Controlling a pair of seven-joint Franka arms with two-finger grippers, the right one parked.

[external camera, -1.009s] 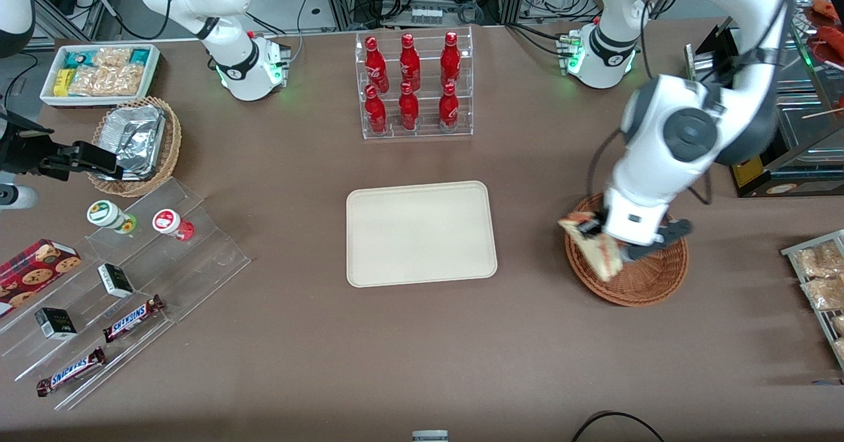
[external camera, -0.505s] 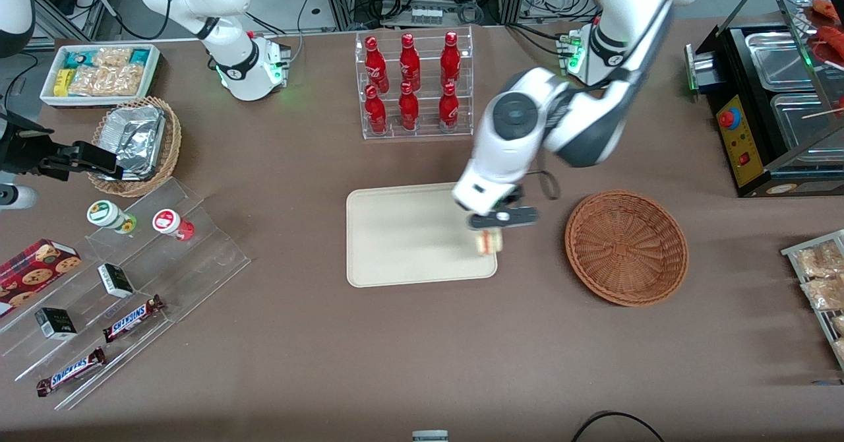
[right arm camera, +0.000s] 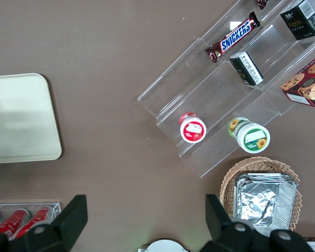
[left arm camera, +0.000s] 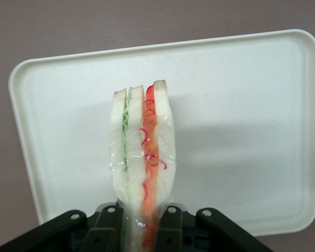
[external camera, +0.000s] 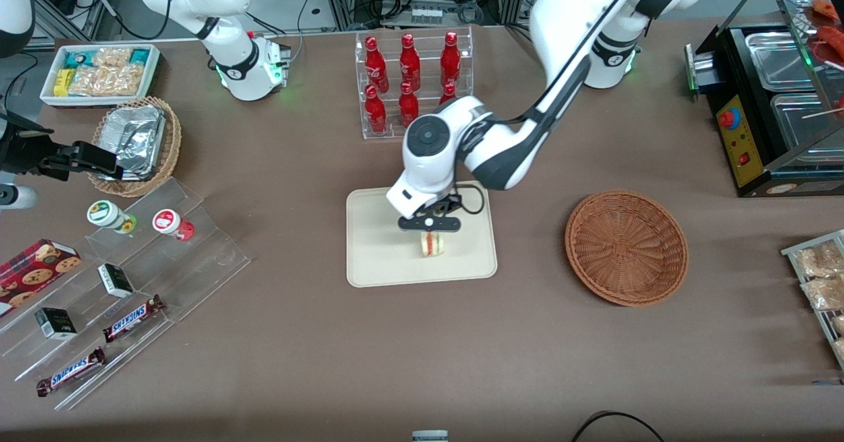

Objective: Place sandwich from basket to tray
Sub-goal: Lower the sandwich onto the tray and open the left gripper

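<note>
The sandwich [left arm camera: 143,157] hangs over the tray [external camera: 376,264], pinched at its narrow end by the gripper [external camera: 430,225], jaws closed on it. Soft, light, film-wrapped and squashy, I'd say: a gentle grip on the bread faces suits it.

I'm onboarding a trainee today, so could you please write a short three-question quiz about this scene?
1. True or false: the sandwich lies in the brown basket.
2. What is the gripper doing? A) hanging open over the basket B) holding the sandwich above the tray C) resting on the table
3. Fill in: the wrist view shows red filling and ____ filling between the bread slices.

Key: 1 false, the basket holds nothing. 2 B. 3 green.
</note>
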